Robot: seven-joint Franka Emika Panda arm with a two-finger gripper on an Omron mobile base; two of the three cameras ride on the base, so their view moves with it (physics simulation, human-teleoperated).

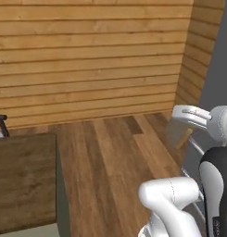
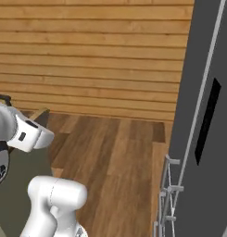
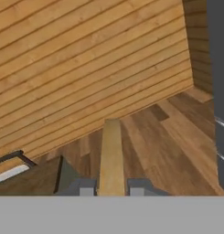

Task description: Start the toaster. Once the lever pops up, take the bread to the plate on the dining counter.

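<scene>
In the hand view my gripper (image 3: 112,188) is shut on the bread (image 3: 111,154), a tan slice seen edge-on that stands up between the two grey fingertips (image 3: 84,187). From the right base view a tan corner of the bread (image 2: 39,113) pokes out beyond the white hand, held above the floor. The dining counter (image 1: 22,180) is the dark wood slab at the lower left, well left of the arm; its corner (image 3: 35,179) with a sage-green side shows low left in the hand view. The toaster and the plate are out of view.
A wooden plank wall (image 1: 91,60) closes the far side, with bare wood floor (image 1: 115,157) in front of it. A tall dark grey fridge-like cabinet (image 2: 203,115) and a light wire rack (image 2: 169,194) stand on the right. A dark-framed object (image 1: 0,122) sits behind the counter.
</scene>
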